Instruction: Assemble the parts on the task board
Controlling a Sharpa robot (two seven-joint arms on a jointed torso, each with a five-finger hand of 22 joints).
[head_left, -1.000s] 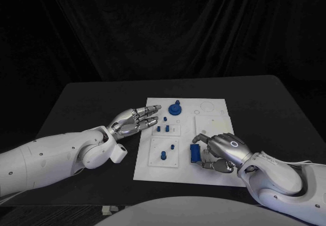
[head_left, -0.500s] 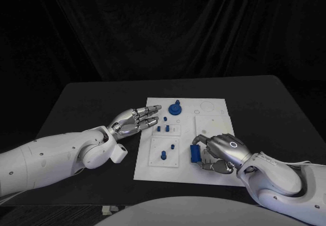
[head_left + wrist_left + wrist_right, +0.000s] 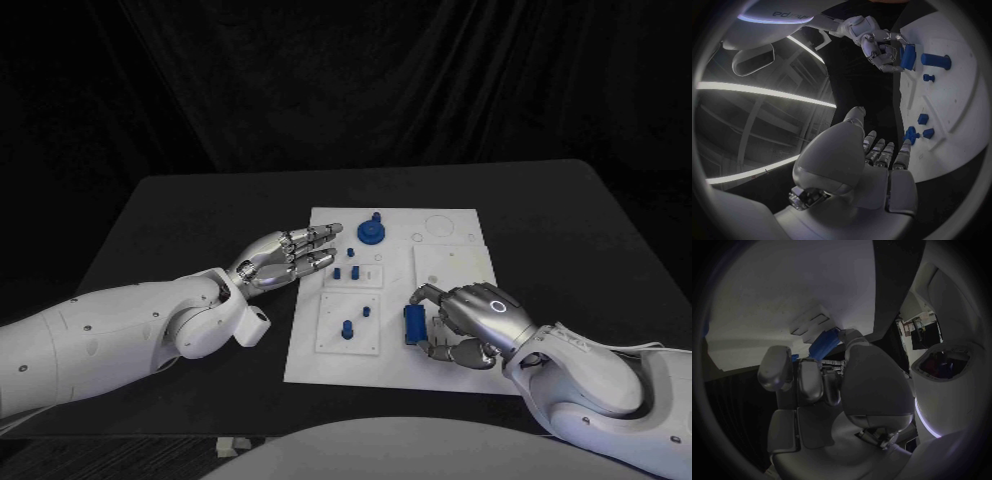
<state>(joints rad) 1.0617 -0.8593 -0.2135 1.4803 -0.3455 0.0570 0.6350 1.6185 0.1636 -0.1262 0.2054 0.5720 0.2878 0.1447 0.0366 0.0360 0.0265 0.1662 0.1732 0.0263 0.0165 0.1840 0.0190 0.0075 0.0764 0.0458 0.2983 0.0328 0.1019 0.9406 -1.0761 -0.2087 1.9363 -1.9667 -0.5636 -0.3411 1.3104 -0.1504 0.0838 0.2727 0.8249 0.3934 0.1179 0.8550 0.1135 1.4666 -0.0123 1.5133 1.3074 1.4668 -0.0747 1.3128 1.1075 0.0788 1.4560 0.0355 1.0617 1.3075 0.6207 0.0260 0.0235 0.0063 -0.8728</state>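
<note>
The white task board (image 3: 447, 375) lay in the middle of the black table (image 3: 173, 215), and everything else is placed here against it. The right hand (image 3: 469, 322) hovered over the board's near right part, its fingers (image 3: 428, 296) curled round a level blue block (image 3: 413, 326) and grasping it; the right wrist view showed the same blue block (image 3: 824, 345) caught between the fingertips against the white surface, and the left wrist view showed it (image 3: 907, 56) in that hand (image 3: 876, 42). The left hand (image 3: 286, 256) hovered at the board's left edge, released, its fingers (image 3: 320, 235) spread and straight, pointing across the board and holding nothing. Just beyond those fingertips, at the board's far middle, stood a round blue disc with a knob (image 3: 374, 233). Near the board's centre a cluster of small blue pegs (image 3: 346, 271) stood in a raised square panel, close to the left hand. Nearer the robot, in the panel on the board's near left part, a taller blue peg (image 3: 346, 330) and a smaller blue stud (image 3: 366, 311) stood just left of the right hand and apart from it. A plain white rectangular panel (image 3: 451, 266) lay on the board's right side, just beyond the right hand.
</note>
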